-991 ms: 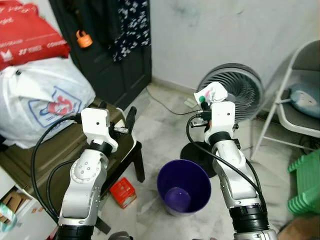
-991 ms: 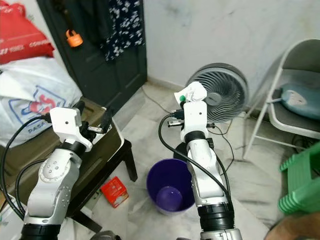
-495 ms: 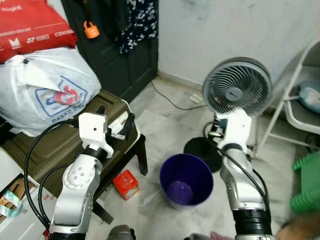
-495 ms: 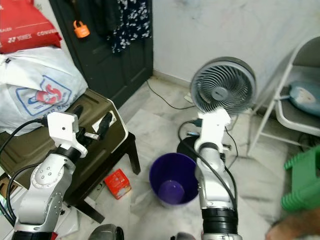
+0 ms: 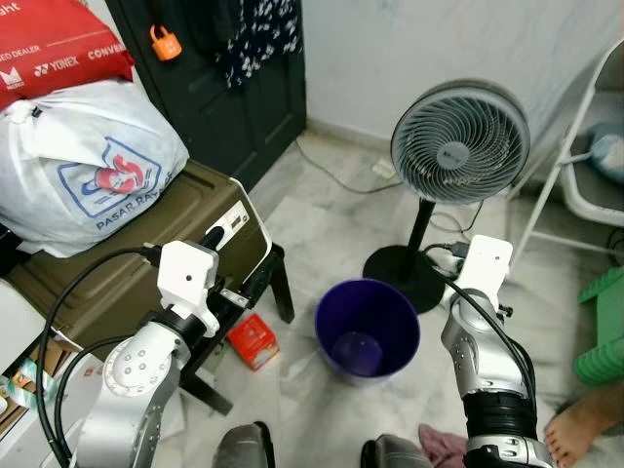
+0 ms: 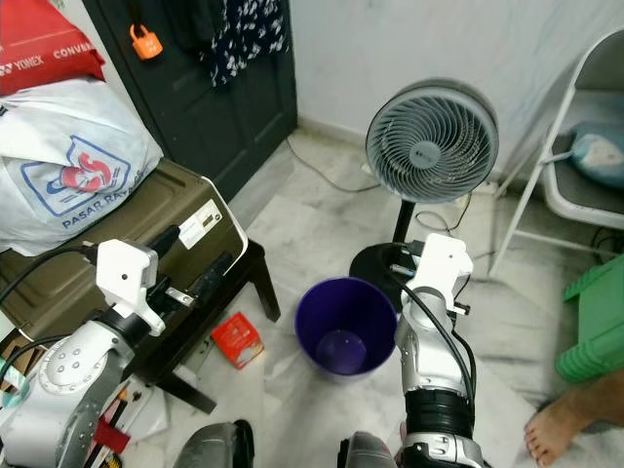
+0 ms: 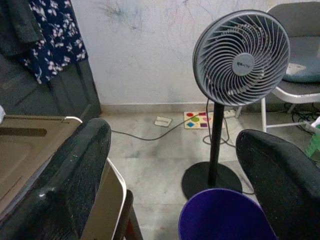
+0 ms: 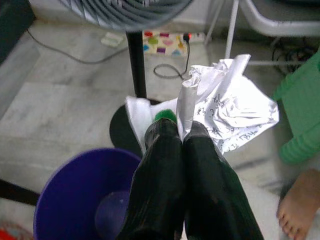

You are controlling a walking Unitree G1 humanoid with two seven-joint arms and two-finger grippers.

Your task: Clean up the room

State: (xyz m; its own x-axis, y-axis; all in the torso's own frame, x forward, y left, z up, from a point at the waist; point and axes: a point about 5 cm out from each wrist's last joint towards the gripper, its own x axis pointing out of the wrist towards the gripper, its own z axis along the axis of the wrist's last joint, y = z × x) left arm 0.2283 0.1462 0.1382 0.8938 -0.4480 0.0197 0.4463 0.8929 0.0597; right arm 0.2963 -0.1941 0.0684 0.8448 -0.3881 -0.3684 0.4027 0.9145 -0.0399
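Lowered since the earlier frames, the right arm is now seen beside the purple bin instead of raised before the fan, and the head camera has tilted down toward the floor.

Left eye view: the purple bin [image 5: 368, 328] stands on the marble floor between the two arms, just beside the right arm and empty as far as can be seen. A red carton [image 5: 253, 341] lies on the floor between the left arm and the bin, under the edge of an olive case [image 5: 117, 255] that carries a white plastic bag [image 5: 83, 166]. A standing fan [image 5: 459, 130] rises beyond the bin. A person's bare foot [image 5: 585, 429] is seen near the right arm.

Right eye view: the same layout is repeated; a green stool [image 6: 597, 327] stands well apart from the right arm, on its outer side.

Left wrist view: the left hand [image 7: 175, 180] is held spread and empty, with the bin well below and to the right of its fingers.

Right wrist view: the right hand [image 8: 181, 131] is clamped on crumpled paper [image 8: 227, 112], together with a small green-topped item. The bin lies below and slightly to one side of the fingers.

Progress, as judged: the paper is collected but not yet dropped; release over the bin remains, and the red carton is still to be cleared.
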